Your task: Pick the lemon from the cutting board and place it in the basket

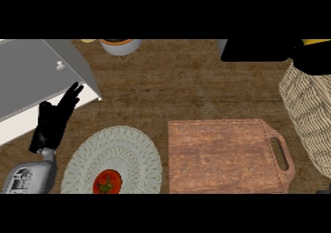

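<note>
So the brown wooden cutting board [225, 156] sits bare, the lemon partly visible; probably it's inside the black right hand [314, 57] over the woven wicker basket [314, 119], fingers unclear. Left hand [56, 119] rests spread, fingers up.

Right of the left hand's fingers [69, 98] lies a plate [128, 145] holding a tomato [107, 182]; farther right the cutting board [225, 157], then the basket [313, 118].

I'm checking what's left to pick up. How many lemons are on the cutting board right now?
0. The cutting board is bare. The only food showing is a tomato on the plate and part of the lemon at the right hand.
</note>
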Controlling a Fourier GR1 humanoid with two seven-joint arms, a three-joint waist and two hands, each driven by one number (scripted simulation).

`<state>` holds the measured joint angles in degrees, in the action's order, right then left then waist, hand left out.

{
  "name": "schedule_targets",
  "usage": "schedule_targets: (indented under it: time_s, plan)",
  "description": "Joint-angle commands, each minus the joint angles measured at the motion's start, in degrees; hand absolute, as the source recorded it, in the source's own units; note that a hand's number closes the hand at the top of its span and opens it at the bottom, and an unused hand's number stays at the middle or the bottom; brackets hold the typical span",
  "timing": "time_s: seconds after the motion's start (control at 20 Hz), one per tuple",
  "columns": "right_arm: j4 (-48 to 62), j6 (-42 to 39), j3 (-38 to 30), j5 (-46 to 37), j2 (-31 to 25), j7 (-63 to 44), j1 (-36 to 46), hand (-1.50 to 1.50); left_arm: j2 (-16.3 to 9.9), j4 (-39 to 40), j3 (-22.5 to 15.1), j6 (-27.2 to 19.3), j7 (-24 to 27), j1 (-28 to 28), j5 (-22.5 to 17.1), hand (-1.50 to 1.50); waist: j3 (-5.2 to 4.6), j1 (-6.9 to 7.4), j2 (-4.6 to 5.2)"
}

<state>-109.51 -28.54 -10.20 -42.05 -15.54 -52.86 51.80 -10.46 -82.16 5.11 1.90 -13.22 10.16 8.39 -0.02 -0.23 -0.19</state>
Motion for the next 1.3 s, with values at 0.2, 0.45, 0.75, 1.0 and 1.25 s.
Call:
schedule_targets:
  time_s: [0.2,0.45,0.75,1.0,1.25]
  plan:
    - [11.4,-10.4,-2.9,-3.0,-15.8,4.5,-2.3,1.50,-1.7,2.0,1.6,0.9,-0.5,2.0,-0.6,0.00,-0.01,-0.30,0.30]
    - [20.0,-6.7,-6.3,-4.5,-22.9,14.2,-6.1,1.50,0.1,1.1,0.2,0.5,-2.0,3.1,-0.2,0.00,0.04,0.25,0.38]
    - [25.2,-0.7,-11.4,-2.8,-27.1,27.2,-13.9,1.50,0.6,1.1,0.6,0.1,1.3,0.3,-0.1,0.00,0.05,0.27,0.24]
    - [28.5,3.9,-13.8,-0.7,-25.8,35.5,-19.8,1.50,1.6,0.8,-0.2,-0.5,-0.1,0.7,0.5,0.00,0.05,0.07,0.21]
    - [36.5,6.2,-11.7,-2.7,-27.7,40.0,-18.2,1.50,-0.1,6.0,1.5,0.6,0.2,6.1,0.3,0.00,0.01,0.29,0.34]
